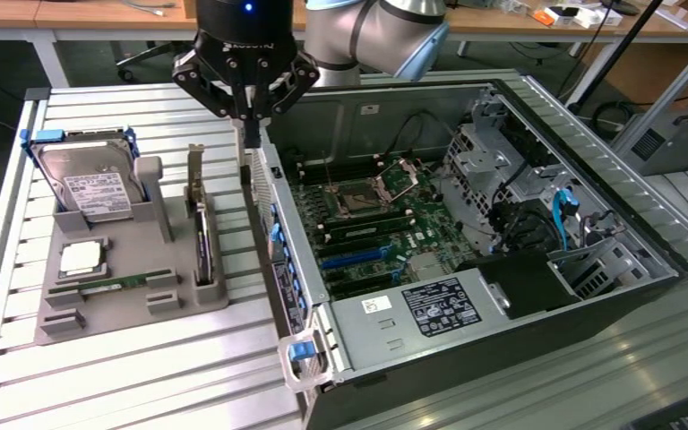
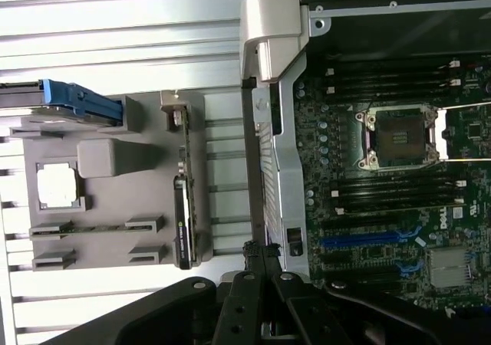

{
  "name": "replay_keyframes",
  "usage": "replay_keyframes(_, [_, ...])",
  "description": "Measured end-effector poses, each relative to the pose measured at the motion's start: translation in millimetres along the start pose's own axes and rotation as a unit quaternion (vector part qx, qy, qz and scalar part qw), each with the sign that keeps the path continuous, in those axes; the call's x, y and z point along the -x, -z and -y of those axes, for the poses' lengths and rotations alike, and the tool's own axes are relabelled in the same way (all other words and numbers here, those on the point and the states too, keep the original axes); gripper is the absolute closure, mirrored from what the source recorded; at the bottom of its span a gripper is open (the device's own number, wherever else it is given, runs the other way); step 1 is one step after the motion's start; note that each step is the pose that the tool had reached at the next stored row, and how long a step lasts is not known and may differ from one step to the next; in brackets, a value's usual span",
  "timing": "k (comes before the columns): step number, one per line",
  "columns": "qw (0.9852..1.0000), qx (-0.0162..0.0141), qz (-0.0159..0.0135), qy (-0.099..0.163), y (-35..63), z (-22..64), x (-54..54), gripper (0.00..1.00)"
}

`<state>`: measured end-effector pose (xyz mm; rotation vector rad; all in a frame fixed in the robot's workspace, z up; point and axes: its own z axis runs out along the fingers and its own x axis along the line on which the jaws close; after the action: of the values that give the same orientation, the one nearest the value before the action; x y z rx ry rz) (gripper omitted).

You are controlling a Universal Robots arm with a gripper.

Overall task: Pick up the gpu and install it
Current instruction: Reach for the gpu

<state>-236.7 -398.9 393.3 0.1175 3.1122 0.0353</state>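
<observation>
Ribbed metal table (image 1: 141, 376) runs nearest us, and we see an open strip of it between the grey tray (image 1: 105, 313) and the upright side wall of the opened computer case (image 1: 368, 309). Our gpu (image 1: 204, 251) stands on edge in the tray slot closest to that wall, its bracket end farther back. It sits lower than the gripper (image 1: 248, 134) and toward the exterior view's left of it. Farther back, our arm hangs straight down over the wall's top edge, fingers pinched together on nothing.
</observation>
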Motion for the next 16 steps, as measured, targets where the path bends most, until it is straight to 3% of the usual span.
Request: replay_keyframes(16, [1.0000,-0.0004,0.0000,0.000,0.3,0.7,-9.2,0.89])
